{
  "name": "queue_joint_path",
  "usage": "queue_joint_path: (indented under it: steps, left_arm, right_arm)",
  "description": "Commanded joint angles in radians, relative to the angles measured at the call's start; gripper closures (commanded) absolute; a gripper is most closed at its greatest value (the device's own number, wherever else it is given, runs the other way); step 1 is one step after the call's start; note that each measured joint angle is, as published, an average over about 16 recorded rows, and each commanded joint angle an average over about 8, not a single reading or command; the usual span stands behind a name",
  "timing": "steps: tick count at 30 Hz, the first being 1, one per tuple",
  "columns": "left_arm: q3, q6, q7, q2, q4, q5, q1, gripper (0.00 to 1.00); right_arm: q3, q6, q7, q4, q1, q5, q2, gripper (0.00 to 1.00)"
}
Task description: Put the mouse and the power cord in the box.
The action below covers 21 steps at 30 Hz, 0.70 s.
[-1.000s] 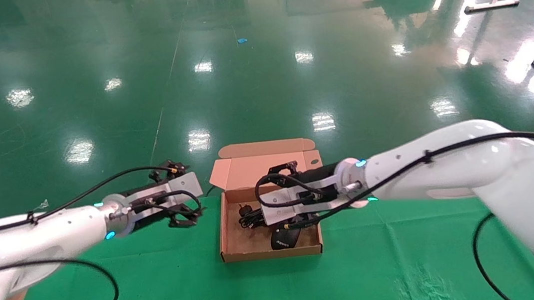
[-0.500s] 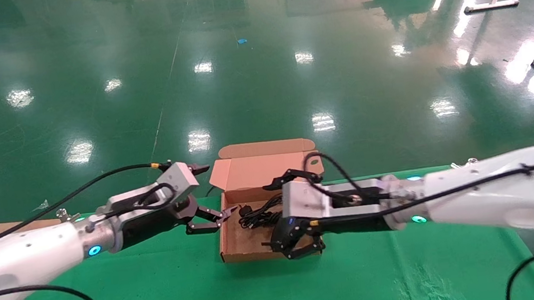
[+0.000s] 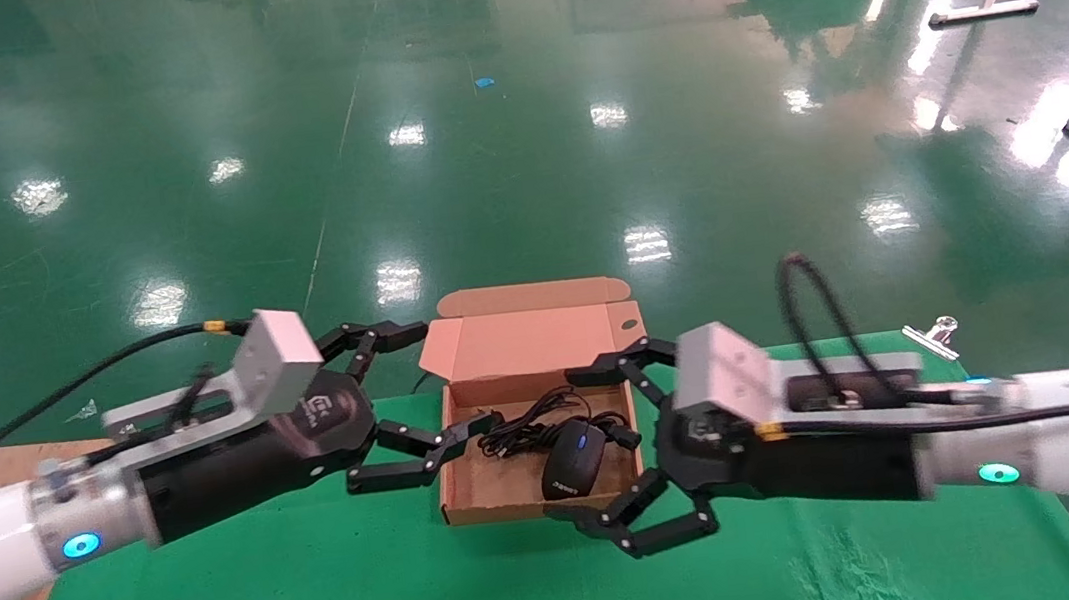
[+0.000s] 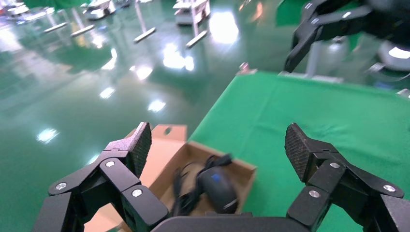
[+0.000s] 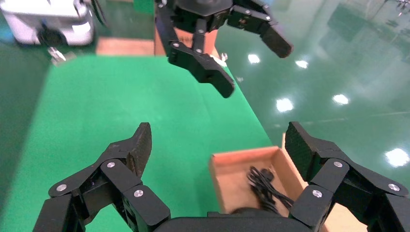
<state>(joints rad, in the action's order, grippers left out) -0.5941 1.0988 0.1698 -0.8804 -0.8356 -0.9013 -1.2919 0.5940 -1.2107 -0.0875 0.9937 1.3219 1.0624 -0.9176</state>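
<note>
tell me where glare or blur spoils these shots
Head view: ceiling lights glare off the glossy green floor, yet the mouse and power cord in the box stay crisp. Left wrist view: mouse smeared, floor highlights blown out. Right wrist view: left gripper and far background soft, white floor spots.

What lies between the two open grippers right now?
In the head view, the box sits between the left gripper and right gripper, holding the mouse and power cord.

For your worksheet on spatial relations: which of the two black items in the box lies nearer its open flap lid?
The power cord; the mouse lies toward the box's front wall.
</note>
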Motion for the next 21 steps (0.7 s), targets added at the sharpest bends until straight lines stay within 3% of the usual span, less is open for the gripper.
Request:
queue_joint_path:
  steps: [1, 21]
  left_arm:
    - [0.026, 0.033, -0.029, 0.022, -0.037, 0.014, 0.018, 0.00]
    - [0.281, 0.354, -0.319, 0.240, -0.401, 0.152, 0.194, 0.00]
  right_arm:
    - [-0.026, -0.024, 0.023, 0.024, -0.021, -0.028, 0.026, 0.00]
    - [-0.284, -0.258, 0.249, 0.263, -0.224, -0.300, 0.277, 0.00]
